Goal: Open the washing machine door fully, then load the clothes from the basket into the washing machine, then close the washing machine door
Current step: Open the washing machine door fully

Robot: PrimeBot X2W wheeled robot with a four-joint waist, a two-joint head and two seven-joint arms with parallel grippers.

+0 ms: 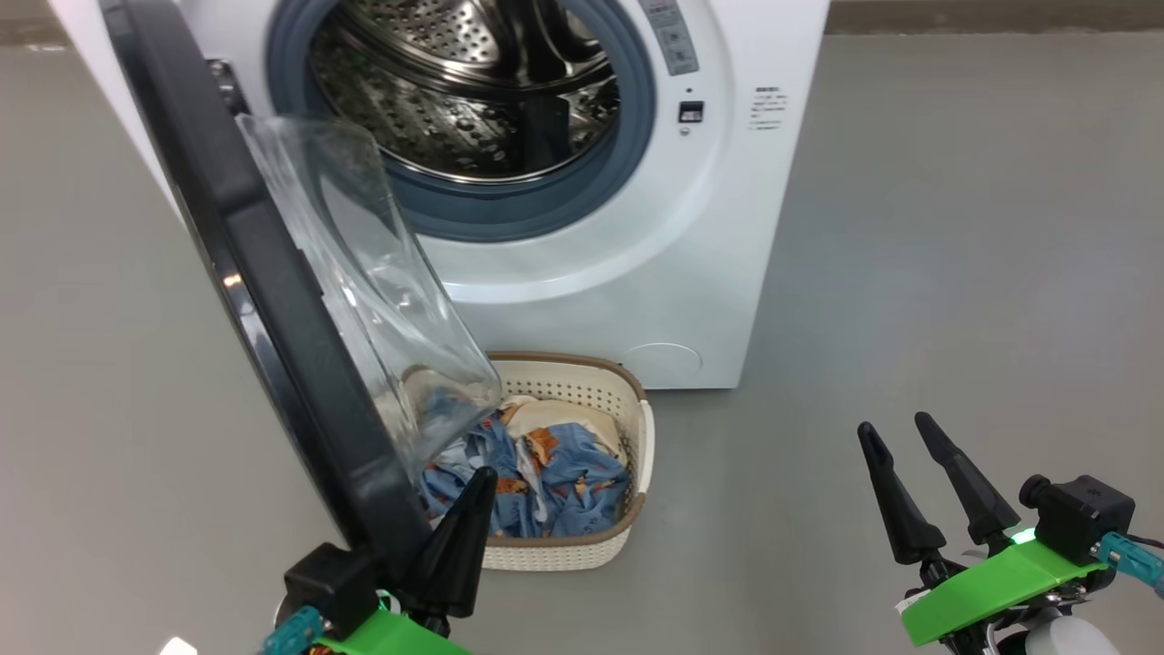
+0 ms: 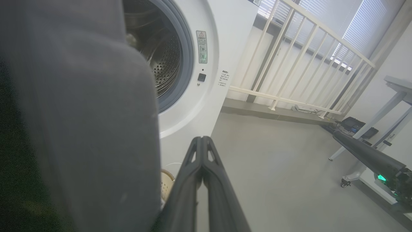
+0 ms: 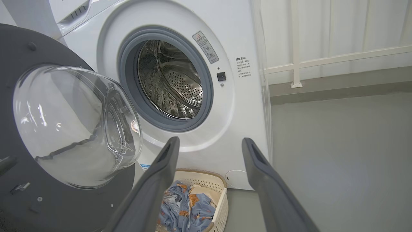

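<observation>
The washing machine door hangs open at left. The clothes wait in the basket. Left pincer clenched empty, right pincer spread.

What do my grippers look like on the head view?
The left gripper and right gripper each have two long, tapering black fingers on a bright green mount with a teal connector. A small green light glows at the right gripper's base.

Head view: high, looking down on washing machine front, basket. Left wrist view: close beside washing machine door, facing drum. Right wrist view: low, farther back, same drum, basket.
</observation>
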